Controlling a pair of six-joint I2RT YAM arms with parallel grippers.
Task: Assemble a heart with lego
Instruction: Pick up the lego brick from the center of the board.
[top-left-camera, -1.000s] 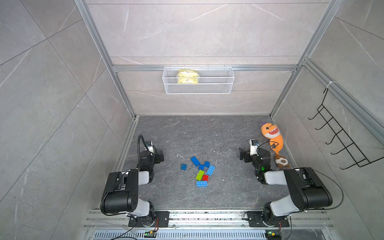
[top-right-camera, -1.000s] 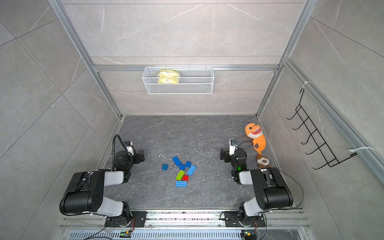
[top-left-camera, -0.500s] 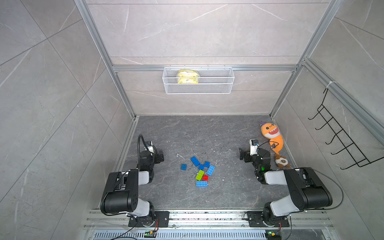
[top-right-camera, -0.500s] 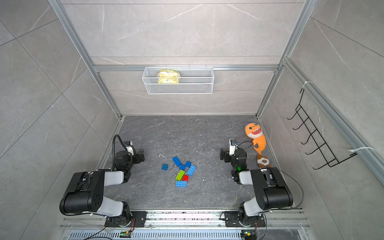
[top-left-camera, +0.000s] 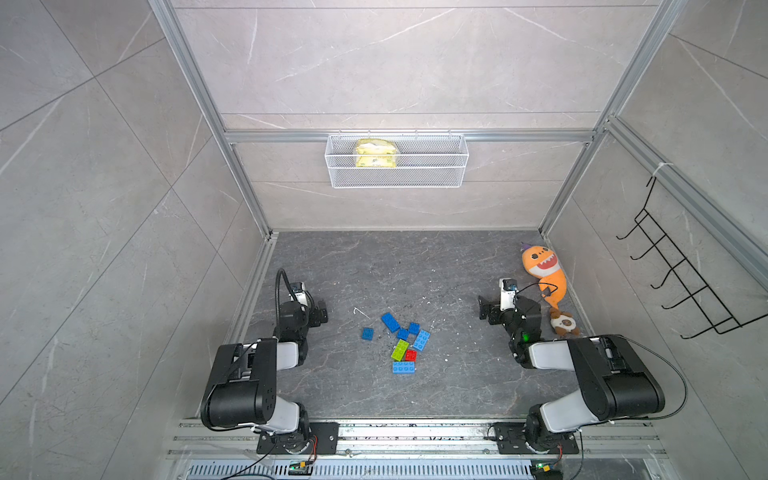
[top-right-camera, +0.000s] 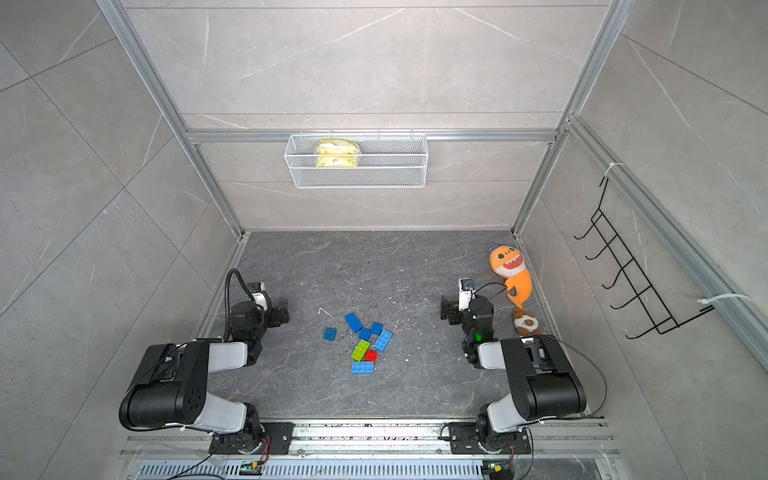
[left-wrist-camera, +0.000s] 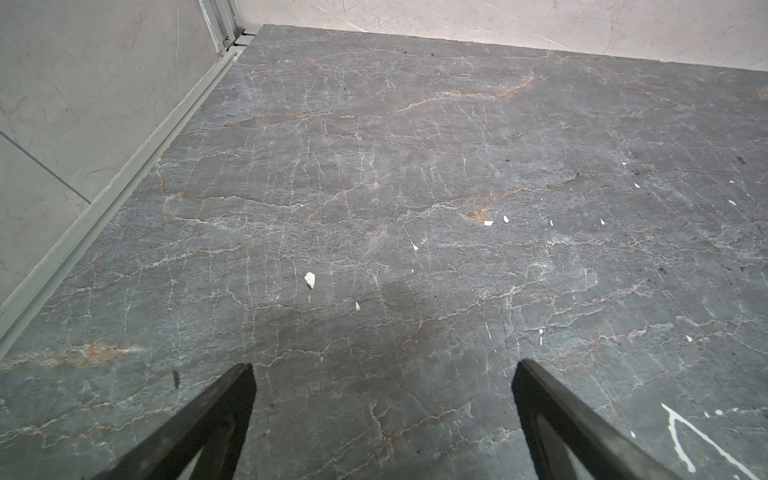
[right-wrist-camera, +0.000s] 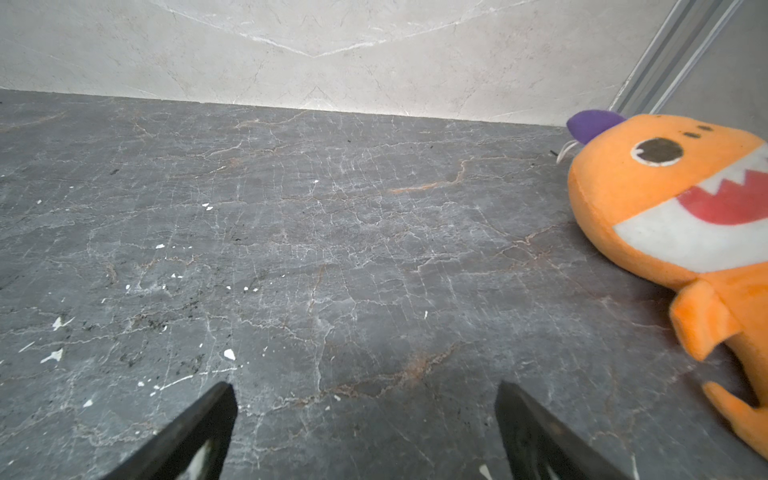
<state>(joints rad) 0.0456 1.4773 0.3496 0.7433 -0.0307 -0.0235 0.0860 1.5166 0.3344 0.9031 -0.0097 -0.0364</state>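
The blue, lime and red plastic bricks (top-left-camera: 400, 349) lie loose, seemingly unjoined, and both arms' jaws hang open, empty, flanking them.

Remote view: a tiled cell under even, soft light.
I see pale grey marble-look walls (top-left-camera: 395, 62) framed by aluminium posts (top-left-camera: 215, 120), a dark veined tabletop (top-left-camera: 399, 266) flecked with white chips (left-wrist-camera: 310, 279), a white wire basket (top-left-camera: 397, 176) on the back wall, and a black hook rack (top-left-camera: 685, 266) on the right wall.

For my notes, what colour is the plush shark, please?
The plush shark is mainly orange; right wrist view.
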